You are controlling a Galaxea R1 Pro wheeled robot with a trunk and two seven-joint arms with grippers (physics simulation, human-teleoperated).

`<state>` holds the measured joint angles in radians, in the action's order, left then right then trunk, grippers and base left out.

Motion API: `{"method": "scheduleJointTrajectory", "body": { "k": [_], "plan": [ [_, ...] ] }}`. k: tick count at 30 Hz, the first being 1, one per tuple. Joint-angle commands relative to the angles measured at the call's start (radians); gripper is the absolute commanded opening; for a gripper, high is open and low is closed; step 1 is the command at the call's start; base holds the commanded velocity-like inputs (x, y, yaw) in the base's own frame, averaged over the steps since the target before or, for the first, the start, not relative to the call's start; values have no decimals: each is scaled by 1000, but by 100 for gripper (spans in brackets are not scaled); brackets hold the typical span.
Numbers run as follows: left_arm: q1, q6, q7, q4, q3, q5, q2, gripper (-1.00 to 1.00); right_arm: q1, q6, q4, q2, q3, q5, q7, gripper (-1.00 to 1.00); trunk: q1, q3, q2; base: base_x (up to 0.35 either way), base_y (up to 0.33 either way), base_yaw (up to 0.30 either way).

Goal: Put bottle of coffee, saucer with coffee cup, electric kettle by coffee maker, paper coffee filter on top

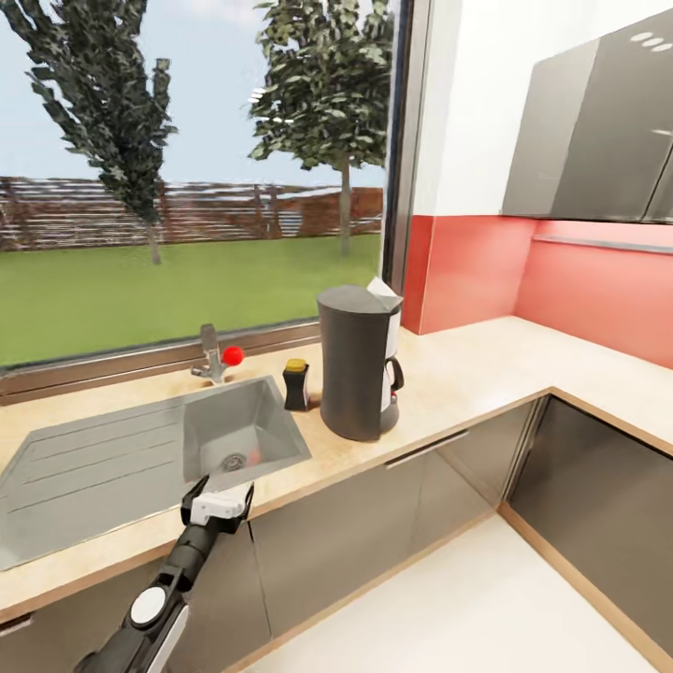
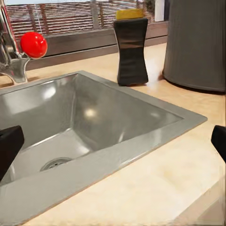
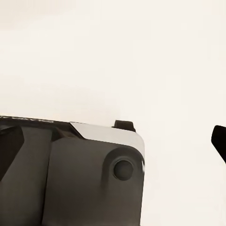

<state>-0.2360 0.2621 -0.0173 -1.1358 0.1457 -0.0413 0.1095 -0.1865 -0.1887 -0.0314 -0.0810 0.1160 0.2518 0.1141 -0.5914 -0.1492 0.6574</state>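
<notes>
- Head view: the coffee maker (image 1: pixel 358 365) stands on the table (image 1: pixel 486 360), with the bottle of coffee (image 1: pixel 296 384) just beside it on the sink side. The white paper coffee filter (image 1: pixel 383 292) pokes up at the machine's top.
- The left hand (image 1: pixel 221 497) hovers over the table's front edge near the sink (image 1: pixel 112 467), holding nothing. In the left wrist view its two fingertips (image 2: pixel 9 146) sit at opposite frame edges, so it is spread wide.
- Left wrist view looks across the basin at the bottle of coffee (image 2: pixel 130 49) and the coffee maker (image 2: pixel 197 44); bottle and machine are near each other but apart.
- Right hand: dark fingertips (image 3: pixel 9 146) at both frame edges over a pale surface and a grey robot part, so it reads as wide and empty.
- Judgement: maker, bottle and filter look placed. Saucer, cup and kettle remain to be placed, so the next step is likely a fetch.
- To do it well: lift the left arm clear of the table edge before the base moves, and keep it away from the tap (image 1: pixel 211 356) with its red knob (image 1: pixel 233 355).
- Leave free table on the maker's far side for the remaining items.
- Writing: faint mirrored marking on the grey part in the right wrist view, not legible. No label readable on bottle or machine.
</notes>
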Motion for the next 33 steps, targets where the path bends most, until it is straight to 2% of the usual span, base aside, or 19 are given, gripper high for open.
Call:
{"method": "scheduleJointTrajectory", "body": {
  "k": [1, 3, 5, 9, 11, 15, 17, 18, 21, 25, 27, 28, 30, 31, 32, 33],
  "plan": [
    [3, 7, -3, 0, 6, -5, 1, 100, -1, -3, 1, 0, 8, 11, 4, 100, 0, -2, 1, 0, 0, 277],
    [11, 15, -13, -2, 19, -5, 1, 100, -1, -3, 1, 0, 8, 10, 4, 100, 0, -2, 1, 0, 0, 277],
    [13, 16, -15, -4, 56, -4, 3, 100, -1, -3, 1, 0, 8, 10, 4, 100, 0, -2, 1, 0, 0, 277],
    [15, 17, -16, -5, 156, -3, 11, 100, -1, -3, 1, 0, 8, 11, 4, 100, 0, -2, 1, 0, 0, 277],
    [15, 16, -40, -5, 243, -5, 9, 100, -1, -3, 1, 0, 8, 11, 4, 100, 0, -2, 1, 0, 0, 276],
    [22, 21, -76, 16, 290, -16, -2, 100, -1, -3, 1, 0, 8, 11, 4, 100, 0, -2, 1, 0, 0, 265],
    [50, 24, -83, 10, 315, -20, -29, 100, -1, -3, 1, 0, 8, 11, 4, 100, 0, -2, 1, 0, 0, 228],
    [56, 24, -84, 6, 317, -20, -33, 100, -1, -3, 1, 0, 8, 11, 4, 100, 0, -2, 1, 0, 0, 204],
    [191, 25, -83, -15, 324, -21, -45, 100, -1, -2, 1, 0, 8, 11, 4, 100, 0, -2, 1, 0, 0, 78],
    [301, 25, -75, 22, 322, -15, -39, 100, -1, -2, 1, -1, 8, 11, 4, 100, 0, -2, 1, 0, 0, 10],
    [353, 30, -71, 89, 317, -14, -34, 100, -1, -1, 1, -3, 8, 9, 1, 100, 0, -2, 1, 0, 0, 2],
    [384, 45, -63, 159, 311, -15, -33, 100, -1, -1, 1, -5, 8, 9, 0, 100, 0, -2, 1, 0, 0, 0],
    [414, 73, -45, 228, 300, -16, -32, 100, -1, -1, 2, -7, 8, 9, 0, 100, 0, -2, 1, 0, 0, 0],
    [440, 104, -9, 301, 278, -16, -32, 100, -1, -1, 2, -8, 8, 9, 0, 100, 0, -2, 1, 0, 0, 0],
    [446, 112, 5, 323, 269, -17, -32, 100, -1, -1, 2, -9, 8, 9, 0, 100, 0, -2, 1, 0, 0, 0],
    [457, 129, 49, 394, 232, -21, -33, 100, -1, -1, 1, -8, 9, 9, 0, 100, 0, -2, 1, 0, 0, 0]
  ]
}}
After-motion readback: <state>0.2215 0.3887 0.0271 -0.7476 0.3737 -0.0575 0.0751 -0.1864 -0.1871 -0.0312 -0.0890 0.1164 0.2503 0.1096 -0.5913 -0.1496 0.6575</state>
